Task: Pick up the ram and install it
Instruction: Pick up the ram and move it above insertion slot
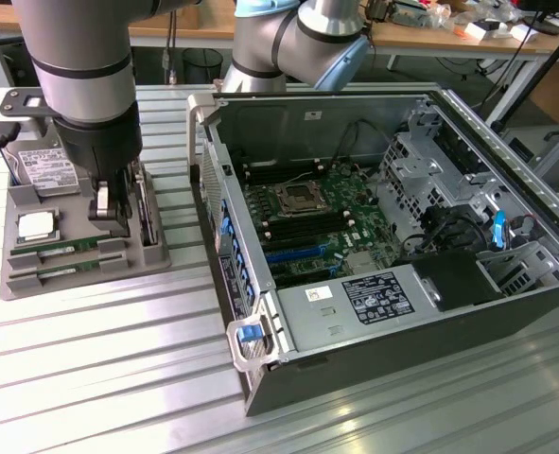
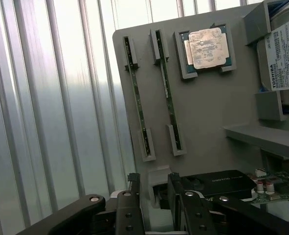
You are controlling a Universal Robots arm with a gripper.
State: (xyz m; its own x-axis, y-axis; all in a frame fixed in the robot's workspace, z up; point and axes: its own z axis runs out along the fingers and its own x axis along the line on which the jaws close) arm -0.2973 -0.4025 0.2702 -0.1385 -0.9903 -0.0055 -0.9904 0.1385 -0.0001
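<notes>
Currently the end effector point(image 1: 113, 213) point(image 2: 155, 196) hangs low over the grey parts tray point(image 1: 90, 276) point(image 2: 208, 112), fingers part open, nothing pinched. No grasp made yet, by my reading.

Ram point(image 1: 57, 253) point(image 2: 167, 93): stands on its long edge in two slotted holders on the tray, a short way out past the fingertips and clear of them. A second stick point(image 1: 61, 268) point(image 2: 137, 98) lies parallel just beyond it in its own holders. Judgement: the holders grip only the ends, leaving the middle span free so the fingers can straddle a stick from above and close on its flat faces.

Other nests on the tray: processor point(image 1: 35, 225) point(image 2: 205, 47) near the ram's far end, hard drive point(image 1: 41, 170) point(image 2: 286, 54) further out, a dark card-like part point(image 1: 147, 213) point(image 2: 222, 182) just beside the end effector on its case side. Separate nests presumably keep pick positions repeatable.

Computer case point(image 1: 402, 355) lies open on the tabletop point(image 1: 90, 378), well apart from the end effector, motherboard point(image 1: 317, 213) facing up. I take it that lets a stick go straight down into a slot.

Arm pose: wrist pointing straight down, last link upright over the tray. The finger gap runs the same way as the sticks but sits off past their near ends, roughly between the two.
</notes>
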